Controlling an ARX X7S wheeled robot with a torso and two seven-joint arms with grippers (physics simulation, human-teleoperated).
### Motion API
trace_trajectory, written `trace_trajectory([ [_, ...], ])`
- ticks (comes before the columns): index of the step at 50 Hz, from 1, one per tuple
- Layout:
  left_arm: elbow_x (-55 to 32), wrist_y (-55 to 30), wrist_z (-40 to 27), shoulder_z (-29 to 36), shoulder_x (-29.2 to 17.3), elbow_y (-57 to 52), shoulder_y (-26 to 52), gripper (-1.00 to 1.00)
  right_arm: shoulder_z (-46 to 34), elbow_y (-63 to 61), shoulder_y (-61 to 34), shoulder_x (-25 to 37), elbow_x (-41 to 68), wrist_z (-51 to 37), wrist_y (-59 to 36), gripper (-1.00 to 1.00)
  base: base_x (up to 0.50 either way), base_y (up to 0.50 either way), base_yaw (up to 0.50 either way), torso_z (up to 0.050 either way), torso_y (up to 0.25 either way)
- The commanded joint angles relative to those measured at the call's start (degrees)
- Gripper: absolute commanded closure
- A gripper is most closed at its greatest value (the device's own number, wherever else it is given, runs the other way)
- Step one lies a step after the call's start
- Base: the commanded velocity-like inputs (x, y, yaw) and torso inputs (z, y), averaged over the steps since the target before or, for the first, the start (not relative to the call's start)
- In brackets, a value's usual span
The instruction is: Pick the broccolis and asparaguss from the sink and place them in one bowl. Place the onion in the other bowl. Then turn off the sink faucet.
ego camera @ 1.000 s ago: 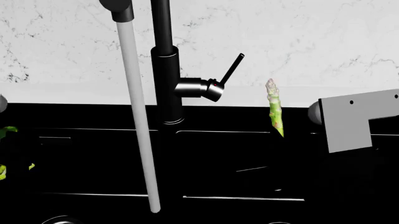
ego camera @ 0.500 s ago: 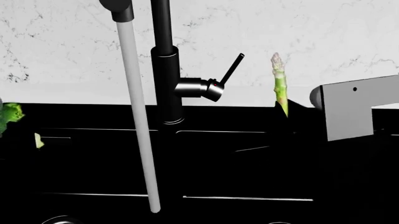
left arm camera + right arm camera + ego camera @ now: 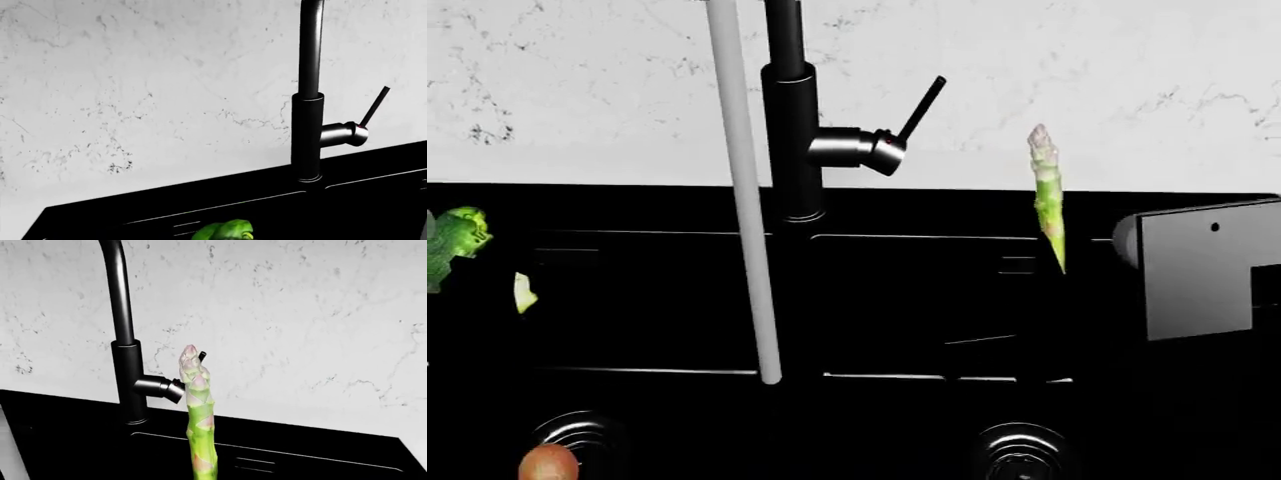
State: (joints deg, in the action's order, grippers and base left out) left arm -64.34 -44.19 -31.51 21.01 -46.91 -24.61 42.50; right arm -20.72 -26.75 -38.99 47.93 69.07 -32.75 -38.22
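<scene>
The asparagus (image 3: 1048,195) hangs upright above the right basin of the sink (image 3: 908,300), tip up, long axis near vertical and leaning slightly; the right end effector, black against black, apparently holds its lower end. Held only by that end, it could swing or slip back into the basin; water (image 3: 747,200) runs from the faucet (image 3: 794,140). The left end effector apparently carries a broccoli (image 3: 227,231); the onion (image 3: 549,464) lies by the left drain.

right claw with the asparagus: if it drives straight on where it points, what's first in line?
Probably the white marbled wall behind the sink. The faucet sits off to the side of the asparagus; depth is uncertain.
</scene>
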Motion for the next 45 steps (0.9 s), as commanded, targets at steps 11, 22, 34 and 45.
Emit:
trace_trajectory([
  [11,-1.76,0.84,-1.50,-0.71,0.40,-1.10,-0.94,1.00,0.72,-0.54,2.80,-0.34,-0.37,-0.92,1.85,1.00,-0.29,0.00,0.00,0.000,0.000],
  [22,-1.20,0.62,-1.80,-0.20,0.36,-1.58,-0.89,1.00,0.58,-0.61,4.72,-0.41,-1.81,-0.14,3.35,1.00,-0.20,-0.18,0.00,0.000,0.000],
  [34,-1.54,0.85,-2.51,-0.28,0.76,-1.65,-1.37,1.00,0.31,-0.51,4.23,-0.26,-1.77,-0.16,2.82,1.00,-0.22,-0.37,0.00,0.000,0.000],
  [45,-1.91,1.48,-2.87,-0.86,0.47,-2.29,-2.17,1.00,0.33,-0.96,3.78,0.04,-0.98,-0.72,2.12,1.00,-0.33,-0.30,0.00,0.000,-0.001],
])
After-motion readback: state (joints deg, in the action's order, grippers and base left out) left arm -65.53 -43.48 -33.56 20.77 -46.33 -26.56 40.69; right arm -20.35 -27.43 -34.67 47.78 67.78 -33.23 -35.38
